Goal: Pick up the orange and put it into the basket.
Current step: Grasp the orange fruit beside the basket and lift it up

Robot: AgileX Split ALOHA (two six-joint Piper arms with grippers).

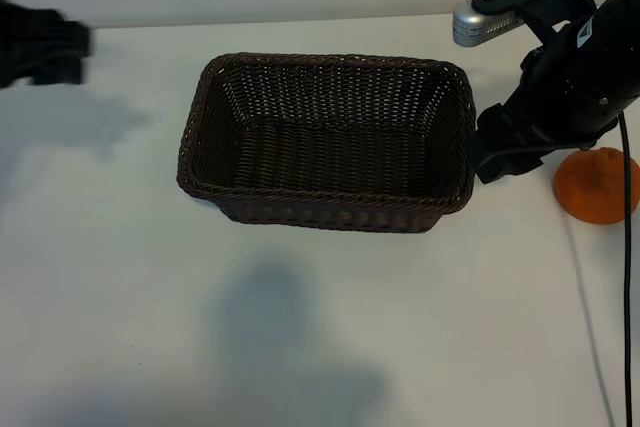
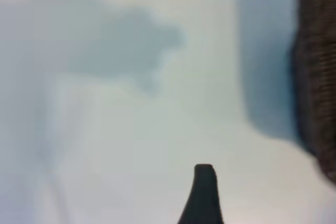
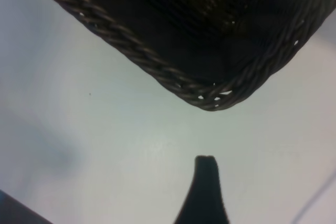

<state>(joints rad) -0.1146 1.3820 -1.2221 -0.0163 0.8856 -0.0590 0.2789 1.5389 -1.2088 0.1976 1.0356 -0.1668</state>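
Resting on a white table (image 1: pixel 120 277), basket (image 1: pixel 327 142) – orange (image 1: pixel 597 185) beside right arm, both arms' fingers spread, empty.

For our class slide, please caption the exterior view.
Empty dark brown woven wicker basket on a white table, small round orange fruit at its right beside the right arm.

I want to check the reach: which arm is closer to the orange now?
Right. The right tool hangs between the basket and the orange; the left tool is far across, beyond the basket.
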